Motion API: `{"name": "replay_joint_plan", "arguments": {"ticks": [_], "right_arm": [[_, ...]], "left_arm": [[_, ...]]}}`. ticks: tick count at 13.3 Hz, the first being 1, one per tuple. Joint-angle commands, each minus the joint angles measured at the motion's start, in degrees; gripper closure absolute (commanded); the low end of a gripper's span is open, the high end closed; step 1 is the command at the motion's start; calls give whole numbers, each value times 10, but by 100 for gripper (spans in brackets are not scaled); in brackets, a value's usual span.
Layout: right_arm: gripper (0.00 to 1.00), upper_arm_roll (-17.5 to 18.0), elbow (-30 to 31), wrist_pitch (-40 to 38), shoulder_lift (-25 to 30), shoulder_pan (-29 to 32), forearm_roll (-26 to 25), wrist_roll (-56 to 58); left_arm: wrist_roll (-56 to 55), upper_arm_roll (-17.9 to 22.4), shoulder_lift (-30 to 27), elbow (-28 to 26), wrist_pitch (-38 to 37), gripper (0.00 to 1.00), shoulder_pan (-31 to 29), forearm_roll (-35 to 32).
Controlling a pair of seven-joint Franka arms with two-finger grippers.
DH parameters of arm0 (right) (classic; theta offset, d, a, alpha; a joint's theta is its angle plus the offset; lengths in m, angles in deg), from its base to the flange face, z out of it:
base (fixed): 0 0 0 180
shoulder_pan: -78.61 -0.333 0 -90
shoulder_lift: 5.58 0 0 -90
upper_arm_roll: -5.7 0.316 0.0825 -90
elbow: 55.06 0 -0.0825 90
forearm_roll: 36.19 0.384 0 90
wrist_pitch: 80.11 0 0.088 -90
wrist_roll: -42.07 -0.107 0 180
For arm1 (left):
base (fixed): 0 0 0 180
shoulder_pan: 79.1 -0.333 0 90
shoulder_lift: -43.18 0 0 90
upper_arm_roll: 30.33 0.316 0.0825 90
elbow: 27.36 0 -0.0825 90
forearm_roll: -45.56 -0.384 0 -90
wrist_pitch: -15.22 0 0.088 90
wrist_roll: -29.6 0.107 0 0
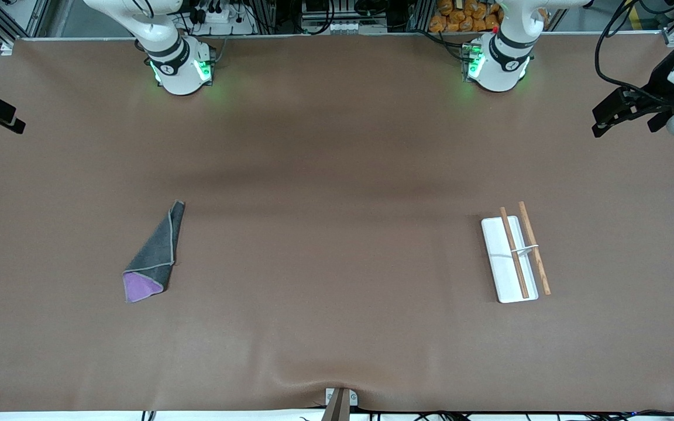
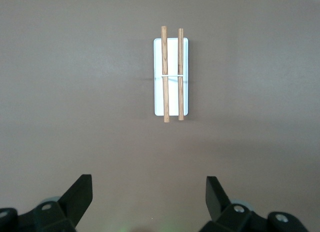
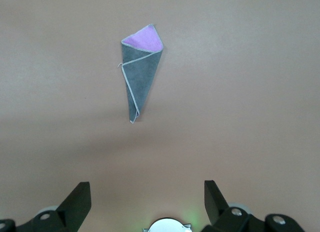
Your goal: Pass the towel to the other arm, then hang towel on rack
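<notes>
Brown matting covers the table (image 1: pixel 337 327), on which nothing of the task has yet been carried out. At the lower left of the front frame the towel (image 1: pixel 154 255) lies flat toward the right arm's end of the table, folded into a narrow cone with its dark grey side uppermost and a purple corner showing at the end nearer the front camera; pale stitched edging outlines the fold. At the lower right of that frame the rack (image 1: pixel 511 266) stands toward the left arm's end, well apart from the towel: a white rectangular base carrying two thin wooden rods joined by a white crosspiece, with nothing draped on them. The right gripper (image 3: pixel 147 204), seen at the bottom of its wrist frame, hangs high over the towel with its fingers spread wide and nothing between them; the same cloth (image 3: pixel 140 72) appears in the upper middle of that frame. The left gripper (image 2: pixel 149 204) likewise hangs over the table with its fingers apart and empty, the rack (image 2: pixel 171 74) lying in the upper middle of its frame (both arms appear to wait, raised at the table's ends). Judged from this layout, the pick-up, the hand-over between the arms, and the hanging all remain to be done.
</notes>
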Motion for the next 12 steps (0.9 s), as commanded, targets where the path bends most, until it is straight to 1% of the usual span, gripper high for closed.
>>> {"name": "replay_joint_plan", "arguments": {"ticks": [1,3,6,7,10,12], "right_arm": [[0,5,0,1,4,9,4,9],[0,6,0,1,3,9,4,9],[0,6,0,1,3,10,4,9],[0,5,0,2,2,11,5,9],[0,5,4,2,1,12,6,9],[0,5,5,2,-13,9,6,8]], "left_arm": [[14,5,-3,5,-7,0,3,4],[40,7,-3,5,-7,0,2,4],[53,24,-1,6,-7,0,3,10],[56,36,-1,5,-7,0,3,12],[56,34,-2,5,-7,0,4,12],[56,33,0,3,-7,0,0,12]]}}
